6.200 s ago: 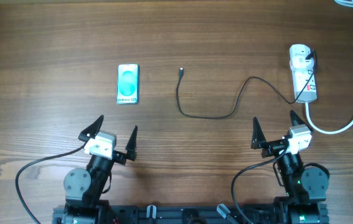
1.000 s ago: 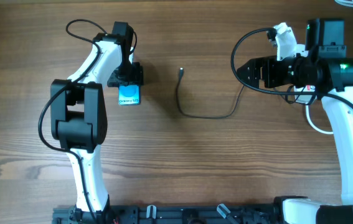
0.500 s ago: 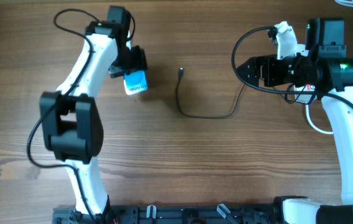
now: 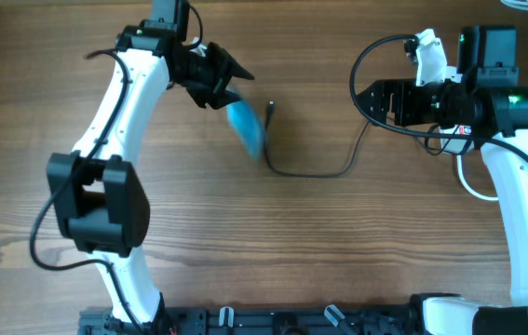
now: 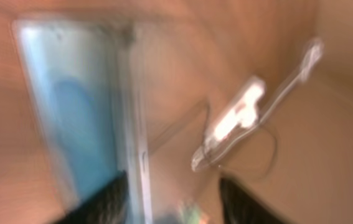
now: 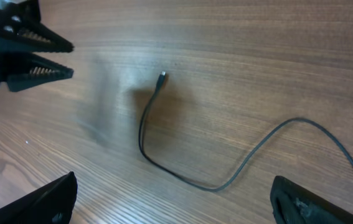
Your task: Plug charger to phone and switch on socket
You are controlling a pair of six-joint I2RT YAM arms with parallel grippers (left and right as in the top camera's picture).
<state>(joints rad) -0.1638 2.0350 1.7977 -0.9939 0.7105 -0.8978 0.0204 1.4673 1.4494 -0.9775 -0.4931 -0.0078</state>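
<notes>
The phone (image 4: 245, 127) shows from overhead as a blurred blue streak just at 9 o'clock of the charger's plug (image 4: 271, 107), slanting from 11 toward 5 o'clock. The blur hides whether it lies on the desk (image 4: 264, 242) or is off it. The left claw (image 4: 229, 89) sits at the phone's 11 o'clock end with its fingers spread. In its own wrist view the phone stands against one dark finger (image 5: 104, 200) while the other is well apart, so no pinch is visible. The charger (image 4: 310, 172) runs down from the plug, curves along toward 3 o'clock and rises to the right arm. The right claw (image 4: 358, 99) hangs over the cable's 2 o'clock stretch, opened wide and gripping nothing. The socket (image 4: 459, 141) is almost wholly covered by that arm at the desk's 3 o'clock side. Its thick white cord (image 4: 476, 191) loops out below.
</notes>
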